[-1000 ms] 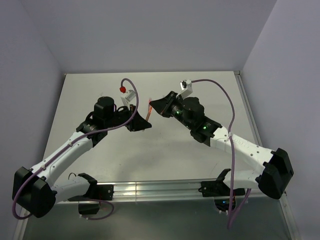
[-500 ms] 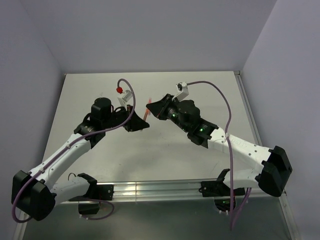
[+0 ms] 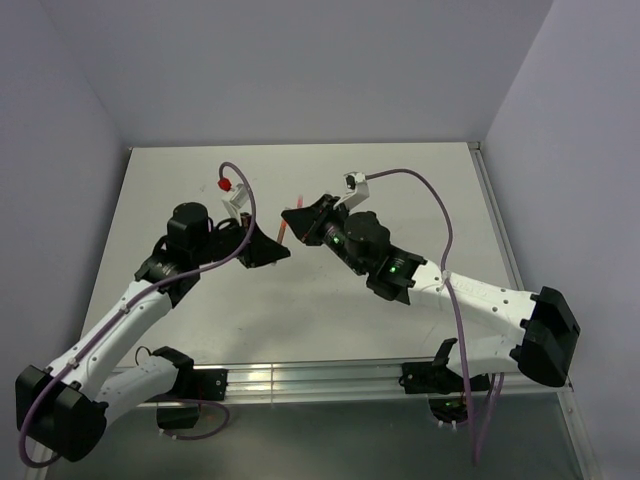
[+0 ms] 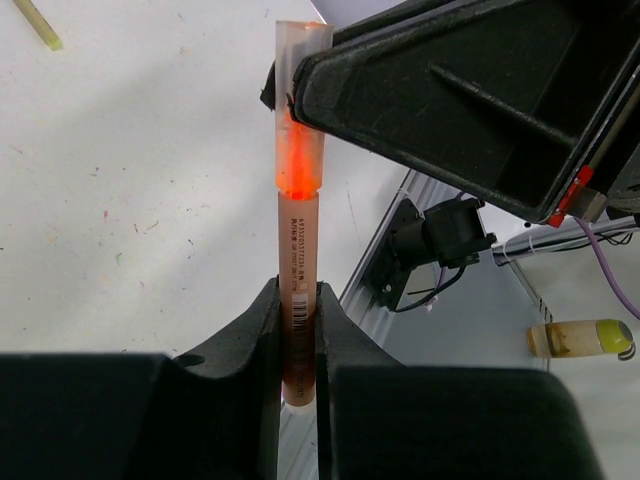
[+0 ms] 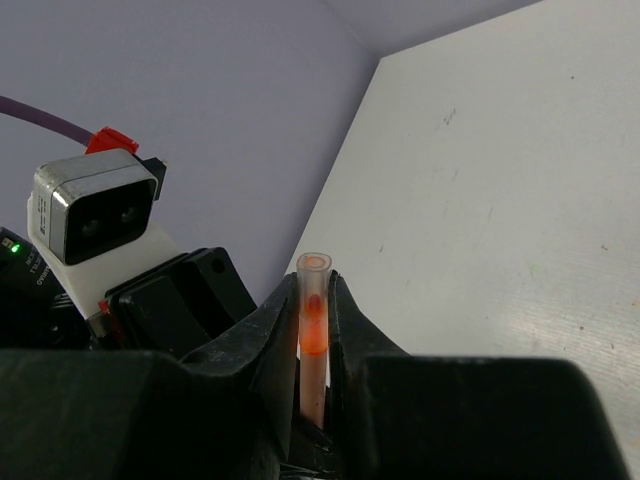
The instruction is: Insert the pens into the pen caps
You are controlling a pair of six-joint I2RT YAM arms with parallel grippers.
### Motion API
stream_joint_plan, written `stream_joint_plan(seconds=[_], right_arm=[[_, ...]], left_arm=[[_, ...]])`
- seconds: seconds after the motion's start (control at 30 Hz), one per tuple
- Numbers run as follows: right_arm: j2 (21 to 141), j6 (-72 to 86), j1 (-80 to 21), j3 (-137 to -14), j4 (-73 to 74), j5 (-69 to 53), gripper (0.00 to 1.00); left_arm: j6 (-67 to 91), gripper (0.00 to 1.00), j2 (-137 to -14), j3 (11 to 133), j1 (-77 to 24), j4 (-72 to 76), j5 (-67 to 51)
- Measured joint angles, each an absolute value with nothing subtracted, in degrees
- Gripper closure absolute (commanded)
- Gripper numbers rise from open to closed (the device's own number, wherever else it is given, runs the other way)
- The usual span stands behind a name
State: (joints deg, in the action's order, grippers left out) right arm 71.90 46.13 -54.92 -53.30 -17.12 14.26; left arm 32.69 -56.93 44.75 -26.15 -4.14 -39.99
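The pen (image 4: 297, 240) is smooth orange-red plastic with a printed label band. The cap (image 4: 300, 110) is frosted, translucent plastic, glowing orange where the tip sits inside. The left gripper (image 4: 298, 300) and right gripper (image 5: 314, 300) are matt black plastic, faintly grainy. The table (image 4: 120, 200) is matt white, flecked with small marks. The rail (image 3: 320, 378) looks like brushed metal.

Table: white matte flat tabletop (image 3: 420, 190) w/ silver metal rail (image 3: 320, 378) along near edge. Surface left of & beyond left gripper's fingers (image 4: 262, 335) is peppered w/ tiny red/dark specks. A few faint marks beyond right gripper's fingers (image 5: 275, 340) too. Thin yellow pen stick (image 4: 35, 24) lies flat on it, well apart, up-left of left fingers, cut off by frame edge.
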Motion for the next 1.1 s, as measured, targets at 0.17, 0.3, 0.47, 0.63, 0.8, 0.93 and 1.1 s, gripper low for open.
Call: stream_joint_plan(seconds=[0.17,0.3,0.47,0.63,0.8,0.93,1.1], right_arm=[[72.29,45.32,-56.82,-53.3,-18.65,16.78,1.0],[72.82,45.08,-58.04,-53.3,-19.92,18.35,1.0],[73.12,45.08,-59.92,-52.88,-21.37,20.14,1.0],[73.1,45.01,-61.54,-51.72,-23.27,21.47,1.0],[73.1,44.47,-63.05,-50.76,-23.7,23.09,1.0],[73.03,43.81,-64.45,-50.15,-24.32,24.69,1.0],[72.62,43.75,-65.47,-49.45,-25.04,26.85,1.0]], left_arm=[[32.82,1.0,-55.68,44.25,-24.82,-4.19,-41.36],[32.82,1.0,-55.05,44.23,-23.68,-4.86,-42.76],[32.38,1.0,-53.23,44.25,-23.11,-7.25,-42.89],[31.9,1.0,-51.99,44.23,-22.76,-9.63,-43.24],[30.94,1.0,-52.01,44.25,-22.7,-12.12,-44.01],[30.61,1.0,-52.23,44.56,-22.68,-13.69,-44.88],[30.41,1.0,-53.06,46.06,-22.68,-15.73,-45.87]])
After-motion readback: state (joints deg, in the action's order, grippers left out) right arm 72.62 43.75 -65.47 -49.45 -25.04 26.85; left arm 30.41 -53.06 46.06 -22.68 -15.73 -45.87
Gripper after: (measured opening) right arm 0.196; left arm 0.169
